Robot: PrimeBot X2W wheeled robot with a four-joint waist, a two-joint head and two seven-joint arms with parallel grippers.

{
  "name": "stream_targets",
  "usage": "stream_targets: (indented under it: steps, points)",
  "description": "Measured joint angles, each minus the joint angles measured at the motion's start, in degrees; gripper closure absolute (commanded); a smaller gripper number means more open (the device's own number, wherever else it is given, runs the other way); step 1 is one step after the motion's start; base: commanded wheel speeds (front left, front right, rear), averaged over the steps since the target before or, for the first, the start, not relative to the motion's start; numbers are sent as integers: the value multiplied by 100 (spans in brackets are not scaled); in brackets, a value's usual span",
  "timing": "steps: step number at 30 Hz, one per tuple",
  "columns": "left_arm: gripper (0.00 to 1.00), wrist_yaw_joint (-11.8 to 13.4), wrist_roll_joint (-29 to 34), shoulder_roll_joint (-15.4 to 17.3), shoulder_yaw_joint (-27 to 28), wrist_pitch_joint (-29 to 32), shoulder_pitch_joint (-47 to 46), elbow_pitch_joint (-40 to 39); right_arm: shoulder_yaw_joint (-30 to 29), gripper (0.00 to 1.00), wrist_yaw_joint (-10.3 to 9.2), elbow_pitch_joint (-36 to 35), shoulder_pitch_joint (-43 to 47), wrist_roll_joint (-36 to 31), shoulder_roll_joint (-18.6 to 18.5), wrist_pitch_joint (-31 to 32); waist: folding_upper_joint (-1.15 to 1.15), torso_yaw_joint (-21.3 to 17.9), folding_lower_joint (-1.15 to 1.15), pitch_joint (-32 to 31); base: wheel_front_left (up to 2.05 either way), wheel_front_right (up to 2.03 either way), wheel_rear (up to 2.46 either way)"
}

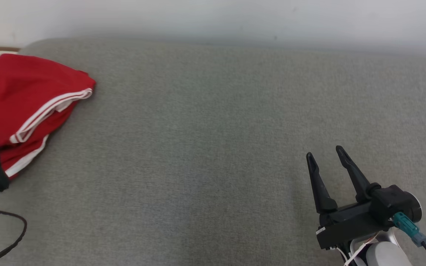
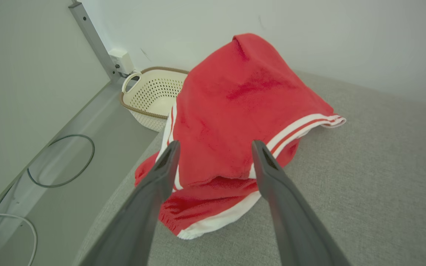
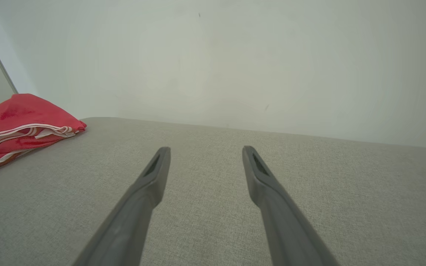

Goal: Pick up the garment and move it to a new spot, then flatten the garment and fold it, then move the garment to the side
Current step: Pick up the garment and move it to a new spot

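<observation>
Nothing is done yet: red shorts lie bunched just ahead of the left gripper, jaws spread, empty; the right gripper likewise released.

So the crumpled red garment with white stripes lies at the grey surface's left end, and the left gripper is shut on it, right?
No. The left wrist view shows the left gripper open, its jaws spread before the red white-striped garment, not gripping it.
</observation>
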Motion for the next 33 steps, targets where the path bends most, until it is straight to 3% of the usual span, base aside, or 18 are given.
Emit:
stream_targets:
  steps: [9, 11, 12, 24, 33]
  points:
    - [0, -120, -222, 18, 90, -37, -174, 1069, 58, 0, 0, -29, -147, 87, -96, 0, 0, -289, 0, 430, 0, 0, 0]
    - [59, -140, -261, 30, 107, -122, -228, 1213, 56, 0, 0, -42, -160, 96, -111, 0, 0, -336, 0, 486, 0, 0, 0]
    - [100, -140, -261, 30, 107, -122, -228, 1213, 56, 0, 0, -42, -160, 96, -111, 0, 0, -336, 0, 486, 0, 0, 0]
    - [100, -140, -249, 246, 114, -1016, -505, 1563, -46, 0, 0, -20, -124, 159, -124, 26, 0, -358, 0, 444, 0, 0, 0]
    - [100, -33, -211, 293, 108, -1638, -534, 1005, -124, 0, 0, -58, -65, 136, -70, 0, 0, -192, -1, 166, 0, 0, 0]
